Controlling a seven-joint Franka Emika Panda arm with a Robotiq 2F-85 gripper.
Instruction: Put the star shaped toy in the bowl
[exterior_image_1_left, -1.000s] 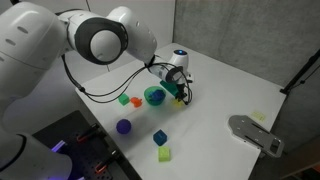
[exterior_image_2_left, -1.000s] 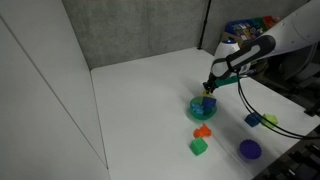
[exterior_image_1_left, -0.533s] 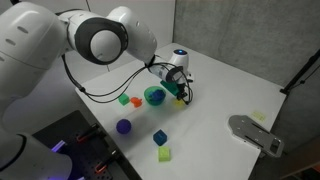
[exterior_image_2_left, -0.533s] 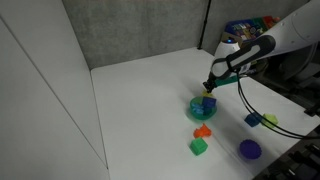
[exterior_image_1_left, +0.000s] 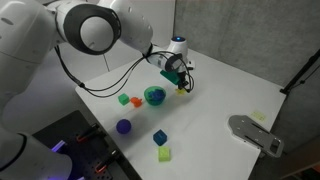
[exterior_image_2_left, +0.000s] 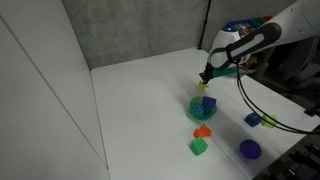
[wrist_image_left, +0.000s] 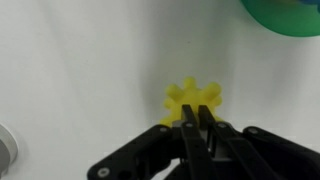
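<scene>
The star shaped toy is pinched by one of its points in the tips of the gripper. The two fingers are drawn almost together around that thin yellow edge, and nothing else is in the grasp. In the wrist view the rest of the toy sticks out past the fingertips over bare white table. It seems to be lifted off the surface, though I can't say how high.

The bowl sits just beside the held toy, and in the wrist view only a teal sliver of its rim shows in the upper corner. So the toy is near the bowl but not yet over its blue inside.

To my eye the pick is done. What's left is to carry the toy sideways above the bowl and let it go. Since the grip is on just one point, the toy could twist or slip on the way.

Further out, an orange-red block, a small green block, a purple ball, a blue cube and a lime-green cube lie scattered, all well clear of the arm.
</scene>
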